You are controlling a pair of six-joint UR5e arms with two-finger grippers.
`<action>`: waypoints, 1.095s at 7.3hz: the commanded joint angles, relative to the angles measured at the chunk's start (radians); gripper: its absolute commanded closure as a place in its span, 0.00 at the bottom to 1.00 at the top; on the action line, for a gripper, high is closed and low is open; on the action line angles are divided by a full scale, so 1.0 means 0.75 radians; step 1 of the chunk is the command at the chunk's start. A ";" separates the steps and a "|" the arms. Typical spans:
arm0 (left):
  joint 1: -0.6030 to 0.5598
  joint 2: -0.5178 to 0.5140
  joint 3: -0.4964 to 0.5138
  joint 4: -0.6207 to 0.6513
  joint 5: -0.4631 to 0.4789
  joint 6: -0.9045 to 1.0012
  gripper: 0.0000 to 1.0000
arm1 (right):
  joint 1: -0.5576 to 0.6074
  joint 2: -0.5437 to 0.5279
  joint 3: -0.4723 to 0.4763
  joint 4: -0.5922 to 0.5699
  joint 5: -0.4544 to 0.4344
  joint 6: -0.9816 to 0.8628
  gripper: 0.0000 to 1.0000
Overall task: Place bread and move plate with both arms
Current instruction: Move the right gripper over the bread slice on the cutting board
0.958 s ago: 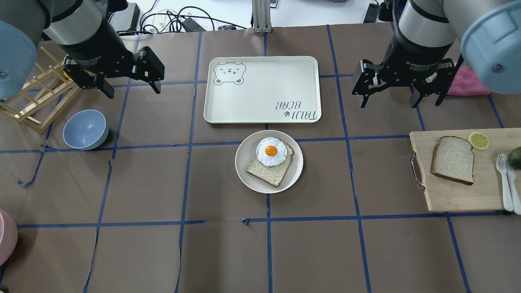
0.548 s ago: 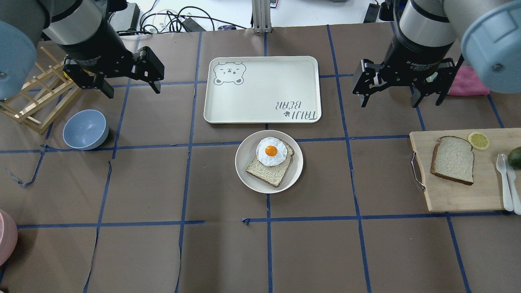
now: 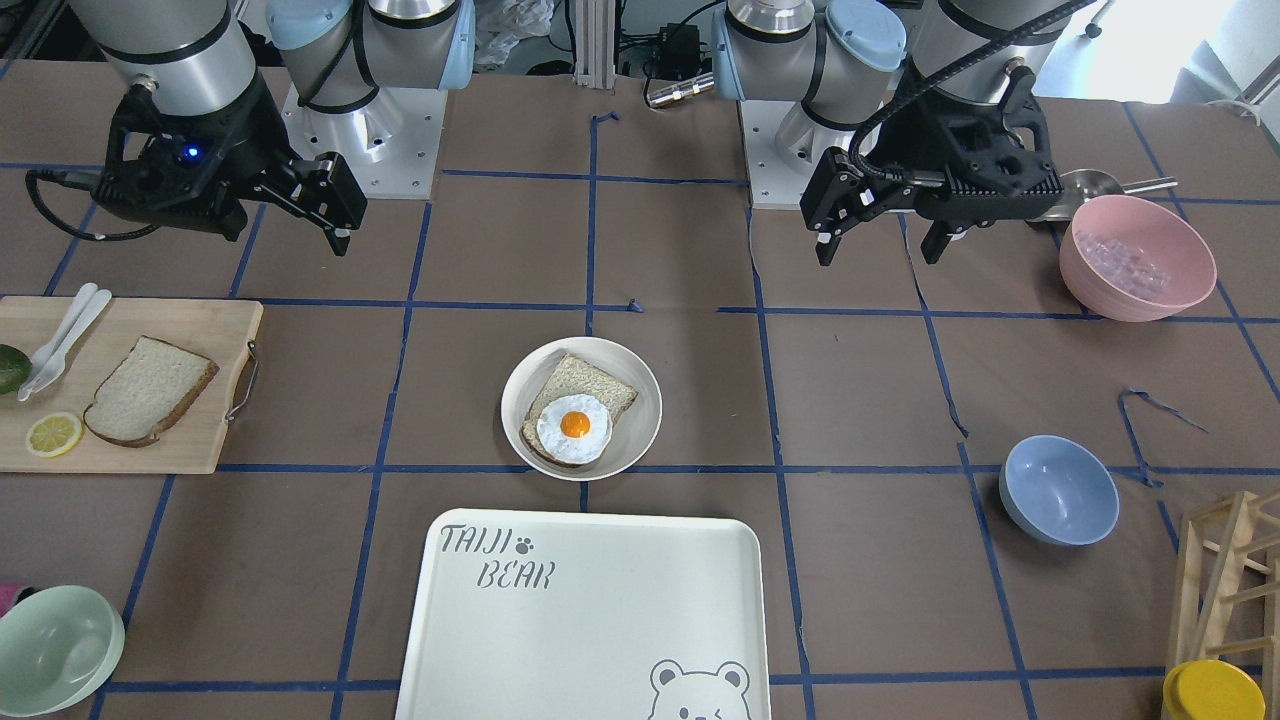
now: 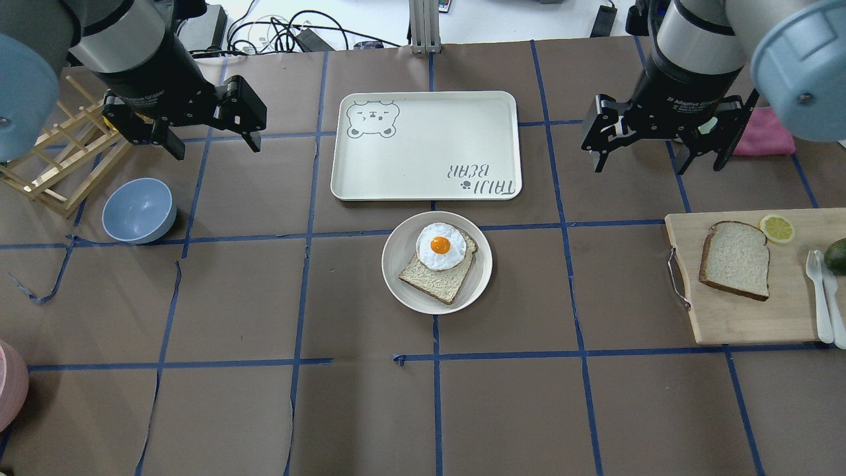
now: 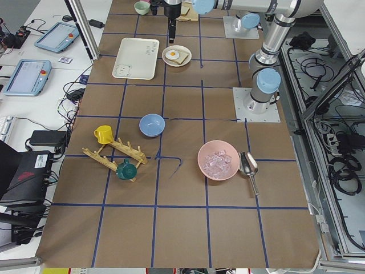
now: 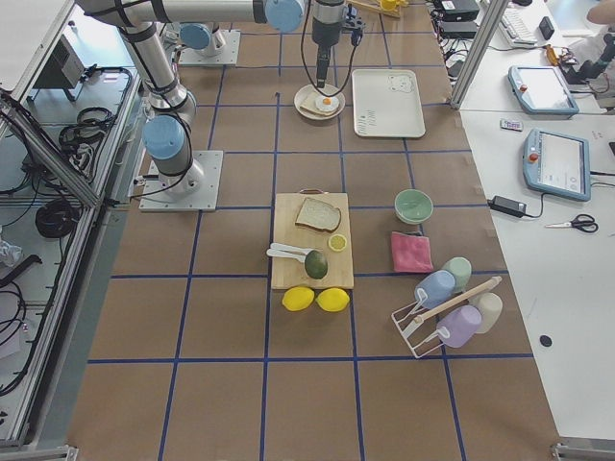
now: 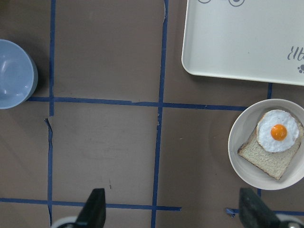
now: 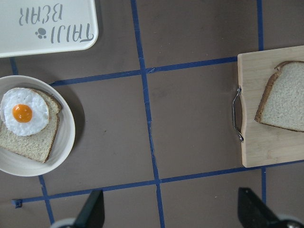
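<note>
The bread (image 4: 735, 260) (image 3: 148, 390) (image 8: 285, 97) lies flat on a wooden cutting board (image 4: 747, 317) at the table's right. The plate (image 4: 481, 281) (image 3: 645, 410) (image 7: 247, 173) (image 8: 69, 137) sits mid-table and holds a grainier slice topped with a fried egg (image 4: 439, 246). My right gripper (image 4: 657, 166) (image 3: 280, 235) (image 8: 172, 211) hovers open, behind the board and to its left, holding nothing. Far to the plate's left and behind it, my left gripper (image 4: 218, 151) (image 3: 876, 258) (image 7: 173, 211) hangs open and empty.
A "TAIJI BEAR" tray (image 4: 426, 145) lies just behind the plate. A blue bowl (image 4: 139, 210) and a wooden rack (image 4: 63, 158) are at the left. A lemon slice (image 4: 777, 228), cutlery (image 4: 823, 291) and an avocado share the board. A pink cloth (image 4: 760, 132) lies behind it.
My right gripper has shifted slightly to the right, toward the cutting board side. The left arm, the bread and the plate have not moved.
</note>
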 commanded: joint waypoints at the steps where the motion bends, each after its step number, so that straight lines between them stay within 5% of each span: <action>1: 0.000 0.001 -0.001 0.000 0.000 0.001 0.00 | -0.188 0.132 0.004 -0.041 -0.002 0.002 0.00; 4: 0.000 0.001 -0.001 0.000 -0.002 0.001 0.00 | -0.269 0.235 0.069 -0.153 -0.071 -0.016 0.00; 7: -0.002 -0.001 -0.012 0.000 0.006 0.001 0.00 | -0.298 0.333 0.208 -0.427 -0.200 -0.034 0.01; 8: -0.002 0.001 -0.016 0.000 0.006 0.001 0.00 | -0.363 0.388 0.233 -0.458 -0.182 -0.034 0.16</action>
